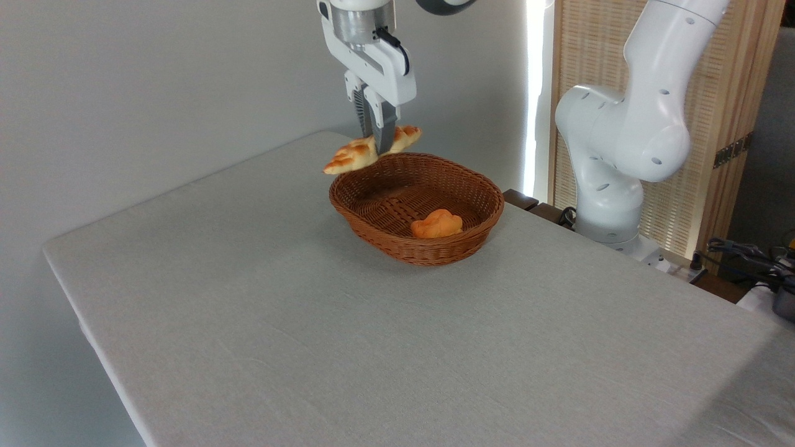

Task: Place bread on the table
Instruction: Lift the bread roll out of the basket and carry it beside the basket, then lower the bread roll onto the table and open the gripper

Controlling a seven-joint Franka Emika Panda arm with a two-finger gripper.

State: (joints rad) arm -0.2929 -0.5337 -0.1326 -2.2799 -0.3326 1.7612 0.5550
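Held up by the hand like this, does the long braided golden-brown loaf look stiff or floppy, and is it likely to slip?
The long braided golden-brown loaf, pinched near its middle by the hand, tilts without drooping at either end, so it is probably stiff. Such a narrow grip carrying it suggests it is light. The downward-tilted left end hints it could pivot or slip, since the loaf overhangs further that way.

matt grey-beige cloth covers the table (310, 323); the brown basket (416, 208) is rough woven wicker.
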